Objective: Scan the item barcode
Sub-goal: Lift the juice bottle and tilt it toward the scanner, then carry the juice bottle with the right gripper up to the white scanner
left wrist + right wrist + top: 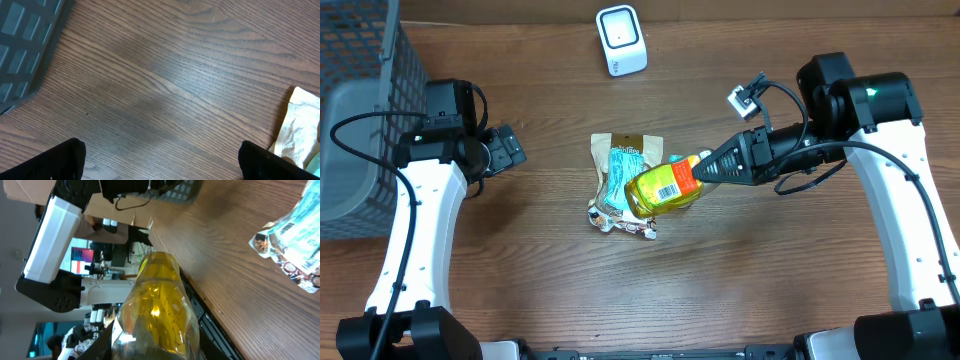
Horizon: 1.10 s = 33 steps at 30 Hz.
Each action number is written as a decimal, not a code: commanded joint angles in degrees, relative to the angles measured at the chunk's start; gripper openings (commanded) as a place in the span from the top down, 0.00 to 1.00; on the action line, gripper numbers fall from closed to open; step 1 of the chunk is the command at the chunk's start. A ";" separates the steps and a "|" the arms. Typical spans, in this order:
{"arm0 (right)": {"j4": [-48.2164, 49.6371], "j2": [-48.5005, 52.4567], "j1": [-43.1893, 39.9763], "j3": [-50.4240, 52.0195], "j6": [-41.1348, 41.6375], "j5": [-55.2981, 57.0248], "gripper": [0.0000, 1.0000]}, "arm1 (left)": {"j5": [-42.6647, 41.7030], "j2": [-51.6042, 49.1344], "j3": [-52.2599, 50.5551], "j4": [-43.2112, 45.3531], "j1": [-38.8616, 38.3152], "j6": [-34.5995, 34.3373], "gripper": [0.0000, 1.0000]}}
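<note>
The right claw grips a yellow bottle at its cap end, the bottle lying sideways with its barcode label facing up. The bottle overlaps a snack pouch lying flat on the wooden worktop. A white scanner stands at the far edge. The left claw, jaws spread, is empty beside a grey mesh basket

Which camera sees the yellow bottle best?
The overhead: the whole bottle shows, barcode up, held by the right gripper. The right wrist shows only its yellow body, very close. The left wrist misses it.
</note>
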<state>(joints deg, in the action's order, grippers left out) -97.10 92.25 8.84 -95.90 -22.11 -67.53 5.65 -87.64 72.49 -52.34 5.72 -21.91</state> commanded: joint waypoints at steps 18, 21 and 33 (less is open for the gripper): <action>0.04 -1.88 2.67 -2.08 4.98 -6.78 0.89 | 0.48 0.63 0.52 0.09 -0.15 0.72 0.00; 0.04 -1.88 2.69 -2.08 4.63 -4.94 0.88 | 0.50 0.63 0.52 0.07 -0.15 0.72 0.00; 0.74 -1.86 2.69 -2.08 2.12 -4.35 0.87 | 0.48 0.63 0.52 0.07 -0.15 0.72 0.00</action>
<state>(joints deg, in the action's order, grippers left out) -96.62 92.25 11.03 -95.90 -18.33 -69.80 5.67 -87.64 72.49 -52.34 5.72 -21.91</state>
